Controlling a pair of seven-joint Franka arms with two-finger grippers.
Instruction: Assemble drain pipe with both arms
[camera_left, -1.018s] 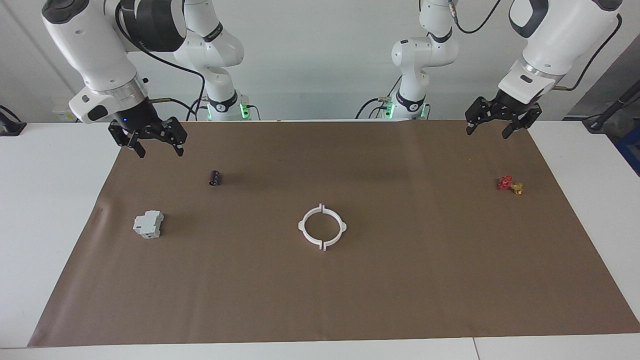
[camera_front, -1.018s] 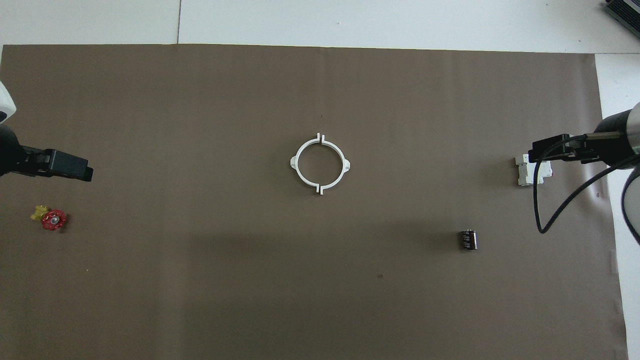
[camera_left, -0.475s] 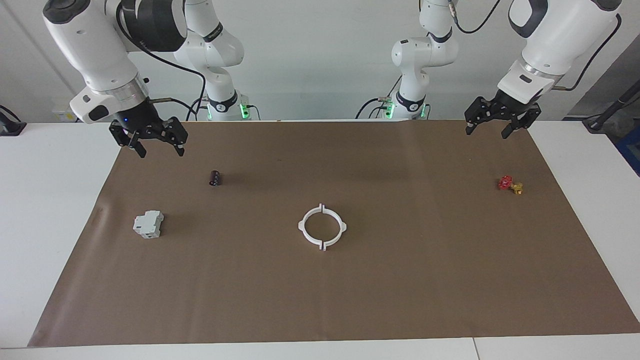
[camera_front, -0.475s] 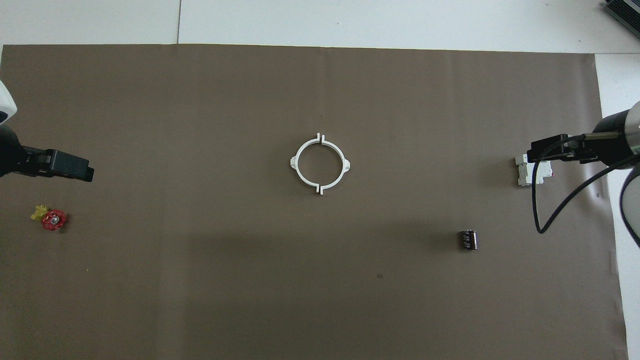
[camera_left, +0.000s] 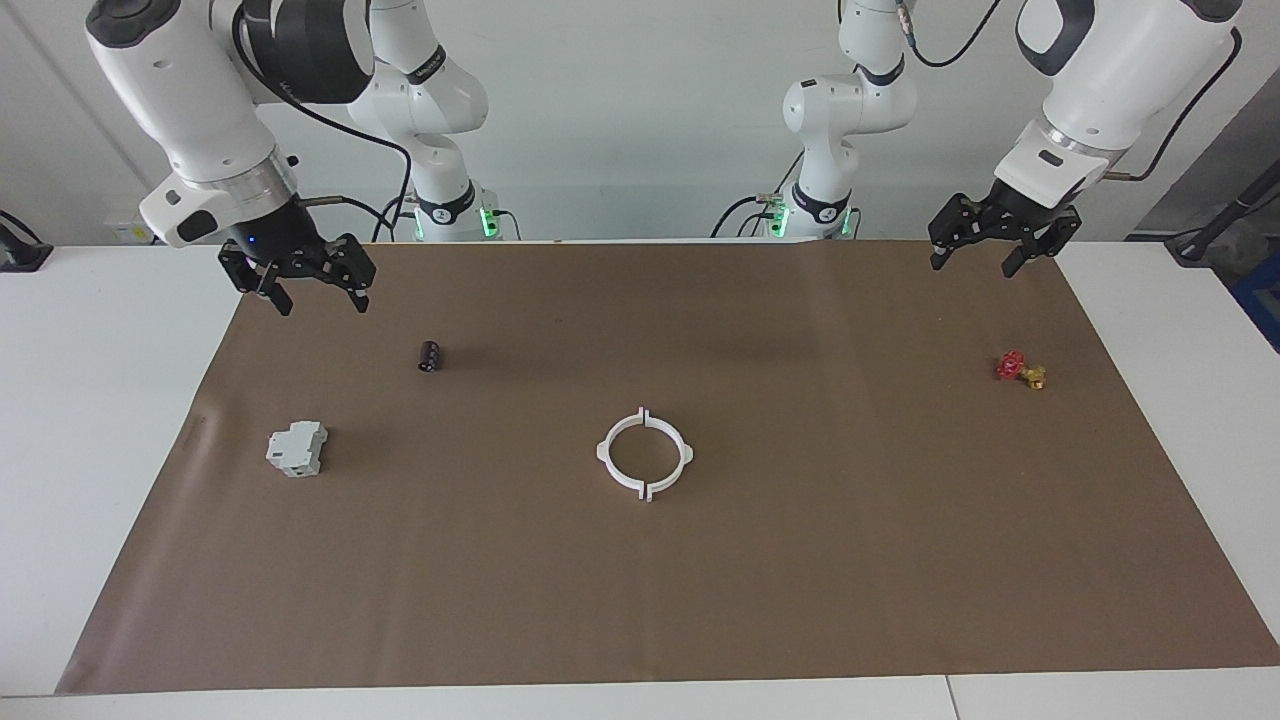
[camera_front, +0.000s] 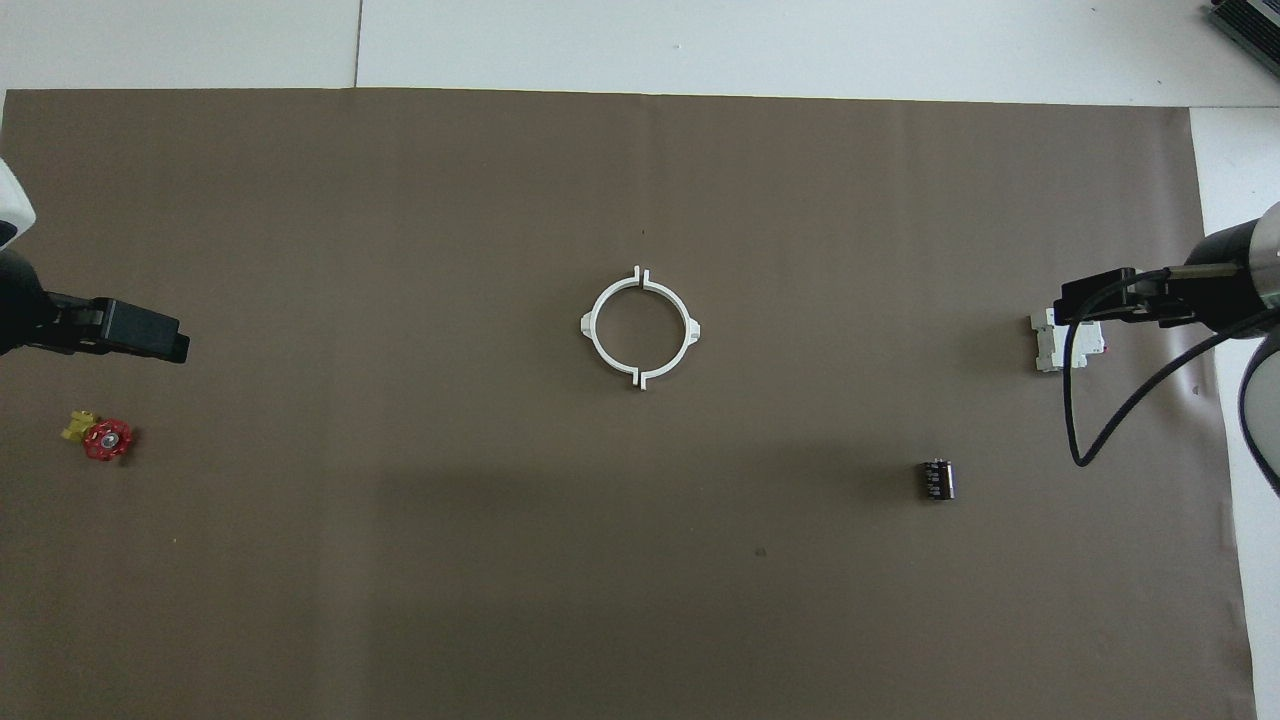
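The drain pipe's two white half-rings lie flat in the middle of the brown mat as one ring (camera_left: 645, 453), tabs facing each other with thin seams between them. One half (camera_front: 592, 330) lies toward the left arm's end, the other (camera_front: 688, 330) toward the right arm's end. My left gripper (camera_left: 975, 265) hangs open and empty over the middle of the mat's left side; it also shows in the overhead view (camera_front: 150, 338). My right gripper (camera_left: 320, 303) hangs open and empty over the middle of the mat's right side, and shows in the overhead view (camera_front: 1085, 298). Both are well away from the ring.
A grey boxy block (camera_left: 297, 448) sits toward the right arm's end, partly covered by the right gripper in the overhead view (camera_front: 1045, 350). A small black cylinder (camera_left: 430, 356) lies nearer to the robots than the ring. A red-and-gold valve piece (camera_left: 1020, 369) lies toward the left arm's end.
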